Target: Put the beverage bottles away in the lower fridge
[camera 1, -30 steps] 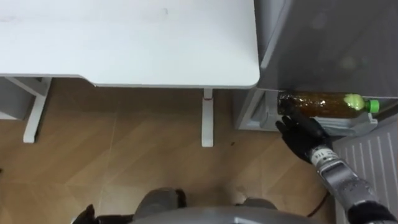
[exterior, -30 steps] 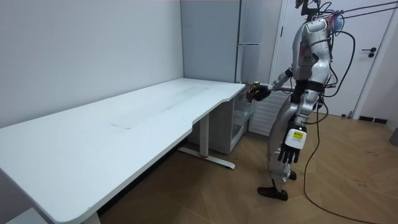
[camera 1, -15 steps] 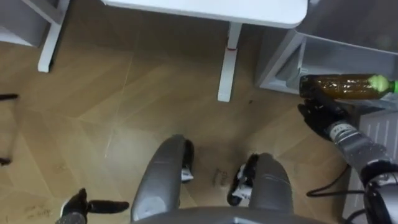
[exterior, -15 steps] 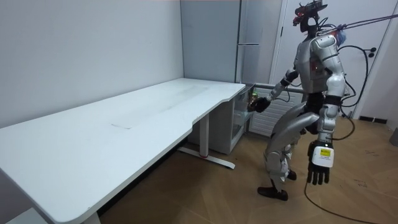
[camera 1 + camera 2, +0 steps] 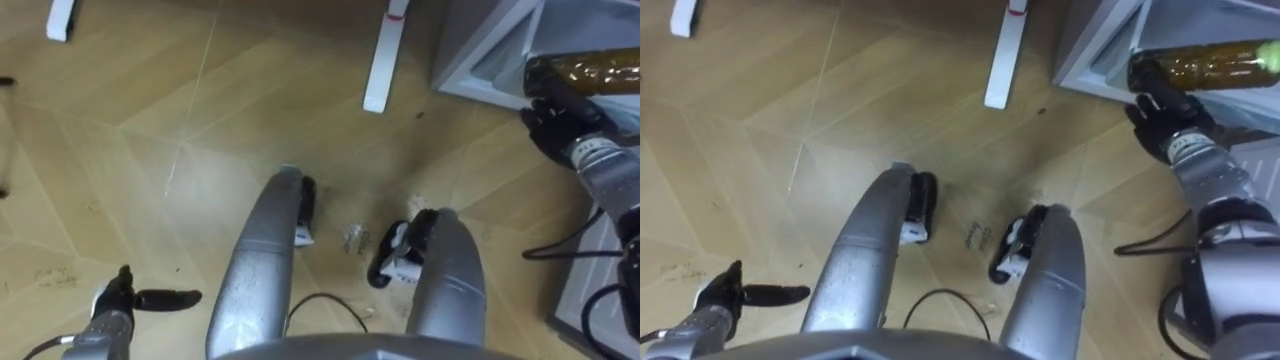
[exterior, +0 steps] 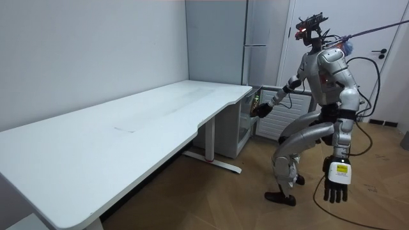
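At the near left, the left robot hand hangs relaxed and empty above the wooden floor. Past the tabletop's white leg, at the far right, the lower fridge stands open (the robot crouches before it, knees bent). The right robot hand is clenched round the base end of the tea bottle, held sideways at the opening. Gripped at one end, the bottle may well droop or clip the fridge's frame and twist loose.
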Controlling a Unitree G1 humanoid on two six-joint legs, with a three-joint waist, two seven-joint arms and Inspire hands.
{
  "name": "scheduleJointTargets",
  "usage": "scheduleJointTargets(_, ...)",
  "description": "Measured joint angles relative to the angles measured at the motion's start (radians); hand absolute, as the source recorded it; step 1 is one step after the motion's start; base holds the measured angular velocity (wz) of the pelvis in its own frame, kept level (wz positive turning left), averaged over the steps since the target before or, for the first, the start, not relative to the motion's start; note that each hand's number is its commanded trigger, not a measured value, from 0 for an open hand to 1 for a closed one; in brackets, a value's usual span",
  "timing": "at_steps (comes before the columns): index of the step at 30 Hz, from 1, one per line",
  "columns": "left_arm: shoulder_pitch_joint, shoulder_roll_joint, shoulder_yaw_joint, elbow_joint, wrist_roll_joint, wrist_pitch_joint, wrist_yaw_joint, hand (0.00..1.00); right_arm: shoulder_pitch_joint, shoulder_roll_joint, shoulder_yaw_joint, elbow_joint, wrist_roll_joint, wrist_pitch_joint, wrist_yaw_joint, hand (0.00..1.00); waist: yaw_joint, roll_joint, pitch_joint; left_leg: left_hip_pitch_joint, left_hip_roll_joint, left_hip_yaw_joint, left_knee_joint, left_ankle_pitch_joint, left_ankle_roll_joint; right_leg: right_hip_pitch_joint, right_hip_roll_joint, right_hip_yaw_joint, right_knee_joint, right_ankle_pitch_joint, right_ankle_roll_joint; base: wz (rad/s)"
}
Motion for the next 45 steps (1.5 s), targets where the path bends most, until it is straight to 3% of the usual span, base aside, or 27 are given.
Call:
scheduleJointTargets(9, 0.0, 0.007, 0.0, -0.018, -0.019, -0.009, -0.001, 0.0, -0.001, -0.048, 0.005, -0.06, 0.0, 0.046, -0.049, 1.0, -0.007, -0.003, 0.0014, -0.011, -0.004, 0.033, -0.005, -0.001, 0.004, -0.015, -0.035, 0.005, 0.001, 0.007, 0.016, 0.03)
scheduleJointTargets(11, 0.001, 0.023, 0.0, -0.019, -0.019, -0.009, -0.001, 0.0, -0.013, -0.051, 0.005, -0.06, 0.0, 0.063, -0.065, 1.0, -0.016, -0.02, 0.0029, -0.012, -0.02, 0.038, -0.017, -0.001, 0.004, -0.025, -0.051, 0.012, 0.004, 0.007, 0.019, 0.1)
scheduleJointTargets(13, 0.008, 0.034, 0.0, -0.027, -0.018, -0.009, 0.01, 0.0, -0.035, -0.051, 0.008, -0.06, 0.001, 0.086, -0.087, 1.0, -0.026, -0.027, 0.0044, -0.012, -0.02, 0.042, -0.021, -0.001, 0.005, -0.03, -0.051, 0.017, 0.005, 0.008, 0.021, 0.03)
scheduleJointTargets(37, 0.112, 0.046, 0.001, -0.153, -0.018, -0.016, 0.085, 0.0, -0.072, -0.053, 0.039, -0.06, 0.136, 0.146, -0.156, 1.0, -0.039, -0.031, 0.0036, -0.002, -0.015, 0.053, -0.02, 0.0, 0.006, -0.027, -0.053, 0.024, 0.006, 0.009, 0.023, 0.0)
scheduleJointTargets(42, 0.166, 0.046, 0.002, -0.212, -0.018, -0.017, 0.106, 0.0, -0.075, -0.053, 0.039, -0.06, 0.156, 0.166, -0.191, 1.0, -0.044, -0.033, 0.0038, 0.03, -0.018, 0.056, -0.048, 0.0, 0.006, 0.007, -0.055, 0.018, -0.024, 0.013, 0.03, 0.01)
scheduleJointTargets(43, 0.166, 0.046, 0.001, -0.211, -0.019, -0.017, 0.107, 0.0, -0.077, -0.053, 0.039, -0.06, 0.157, 0.168, -0.2, 1.0, -0.048, -0.034, 0.004, 0.042, -0.017, 0.059, -0.063, 0.01, 0.022, 0.019, -0.053, 0.015, -0.037, 0.015, 0.033, 0.0)
scheduleJointTargets(45, 0.17, 0.047, -0.001, -0.209, -0.019, -0.017, 0.107, 0.0, -0.078, -0.053, 0.039, -0.06, 0.158, 0.173, -0.211, 1.0, -0.048, -0.034, 0.004, 0.061, -0.018, 0.059, -0.079, 0.014, 0.028, 0.039, -0.05, 0.012, -0.056, 0.018, 0.038, 0.0)
